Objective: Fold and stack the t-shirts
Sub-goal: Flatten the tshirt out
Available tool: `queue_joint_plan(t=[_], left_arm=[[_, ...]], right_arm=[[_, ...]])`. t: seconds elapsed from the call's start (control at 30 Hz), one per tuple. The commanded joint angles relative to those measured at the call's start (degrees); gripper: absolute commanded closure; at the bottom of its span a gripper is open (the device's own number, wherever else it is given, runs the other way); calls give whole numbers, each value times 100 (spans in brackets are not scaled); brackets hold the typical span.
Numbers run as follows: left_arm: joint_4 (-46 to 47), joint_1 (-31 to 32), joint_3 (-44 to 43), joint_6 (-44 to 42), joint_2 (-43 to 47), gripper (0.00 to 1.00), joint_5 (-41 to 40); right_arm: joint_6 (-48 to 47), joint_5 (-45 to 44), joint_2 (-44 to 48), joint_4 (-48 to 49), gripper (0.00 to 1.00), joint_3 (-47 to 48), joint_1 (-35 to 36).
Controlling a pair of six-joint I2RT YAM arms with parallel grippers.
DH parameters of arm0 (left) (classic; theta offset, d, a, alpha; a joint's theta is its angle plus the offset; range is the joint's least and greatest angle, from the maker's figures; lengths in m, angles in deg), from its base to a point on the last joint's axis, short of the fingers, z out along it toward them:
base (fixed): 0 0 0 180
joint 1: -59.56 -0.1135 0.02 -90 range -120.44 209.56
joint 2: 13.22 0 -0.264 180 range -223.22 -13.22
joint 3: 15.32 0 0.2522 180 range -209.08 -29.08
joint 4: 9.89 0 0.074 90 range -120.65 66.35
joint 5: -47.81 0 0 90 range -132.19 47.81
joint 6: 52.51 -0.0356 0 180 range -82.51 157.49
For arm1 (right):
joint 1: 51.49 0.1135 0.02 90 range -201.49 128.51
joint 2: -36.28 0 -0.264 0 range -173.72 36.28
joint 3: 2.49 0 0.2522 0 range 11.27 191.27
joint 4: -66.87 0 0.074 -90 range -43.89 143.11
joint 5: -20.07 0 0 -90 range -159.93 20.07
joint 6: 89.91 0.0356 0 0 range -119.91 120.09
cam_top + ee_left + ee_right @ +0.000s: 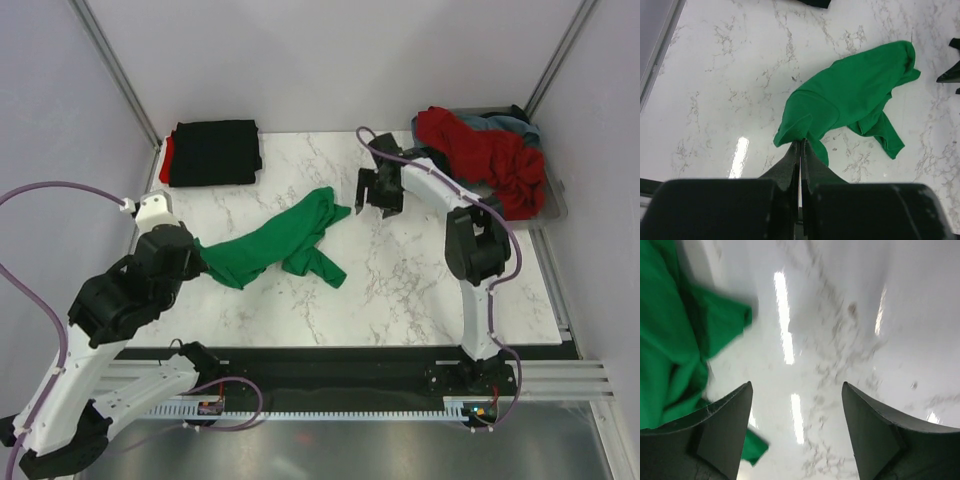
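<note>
- The left hand [801,146] is shut tight on one edge of the green shirt [850,95], which lies bunched up in the middle of the surface [420,290].
- The right hand [796,387] has its fingers wide apart and holds nothing. It hangs over bare surface, just beside the shirt's far end.
- I think it should grab that end. Then both hands can pull gently apart until the shirt lies flat.
- A folded black shirt [213,152] sits at the back left, ready for stacking.
</note>
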Motion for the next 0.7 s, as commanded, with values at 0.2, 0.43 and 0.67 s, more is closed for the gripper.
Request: queue_joint_plan(t=[0.2, 0.43, 0.67], left_arm=[[145, -32, 357, 111, -141, 98, 277], [-48, -32, 41, 102, -281, 98, -125], [-189, -40, -241, -231, -421, 98, -829]], right_arm=[[930, 156, 2756, 1512, 24, -2874, 1903], [852, 104, 1694, 1637, 26, -1858, 2715], [492, -177, 762, 1259, 30, -1065, 2978]])
